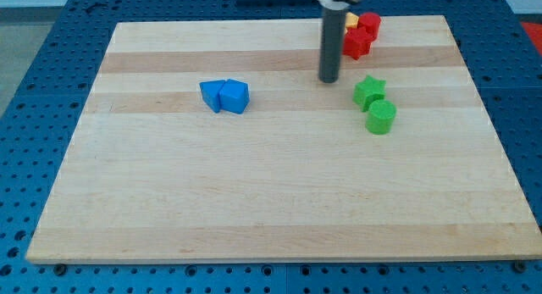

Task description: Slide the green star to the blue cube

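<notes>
- Camera view: my tip [329, 79] rested on the wooden board [271, 201], just up and to the view's left of the green star [368, 90]. A small gap showed between them, so it was apart from the star and touching no block.
- The green star lay right of centre in the upper half of the board. A green cylinder [381, 117] sat just below it, touching or nearly so.
- The blue cube [235, 97] stood well apart, toward the view's left, pressed against a second blue block [212, 94] whose shape I could not make out.
- Step in hand, as I judged it: the approach, with the push itself not yet begun.
- The tip was on the wrong side for the job. The next move called for going round to the star's right flank, then driving it leftward without dragging the cylinder along.
- Count: two green blocks, two blue blocks, two red blocks [361, 34] at the view's top, and a sliver of a yellow block [351, 19] behind the rod, one as far as I could tell.
</notes>
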Robot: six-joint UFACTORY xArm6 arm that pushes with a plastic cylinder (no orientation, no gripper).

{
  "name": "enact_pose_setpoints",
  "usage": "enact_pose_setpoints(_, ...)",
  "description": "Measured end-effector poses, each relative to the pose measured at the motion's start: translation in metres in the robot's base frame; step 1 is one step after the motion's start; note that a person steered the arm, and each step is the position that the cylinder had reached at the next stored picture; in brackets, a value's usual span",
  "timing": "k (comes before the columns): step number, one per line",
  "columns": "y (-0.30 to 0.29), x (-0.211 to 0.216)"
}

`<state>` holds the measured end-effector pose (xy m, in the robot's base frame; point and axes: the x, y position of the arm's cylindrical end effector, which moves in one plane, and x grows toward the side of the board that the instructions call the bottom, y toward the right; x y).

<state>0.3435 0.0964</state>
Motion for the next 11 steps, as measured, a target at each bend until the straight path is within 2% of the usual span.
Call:
enact_pose_setpoints(1, 0.080, -0.002)
enact_pose_setpoints(2, 0.103, 0.028)
enact_pose_setpoints(3, 0.058, 0.044)
enact_pose_setpoints(4, 0.021, 0.027)
enact_pose_setpoints(6, -0.061, 0.034)
enact_pose_setpoints(8, -0.066, 0.091)
enact_pose_setpoints(9, -0.110, 0.115)
enact_pose_setpoints(11, -0.132, 0.093)
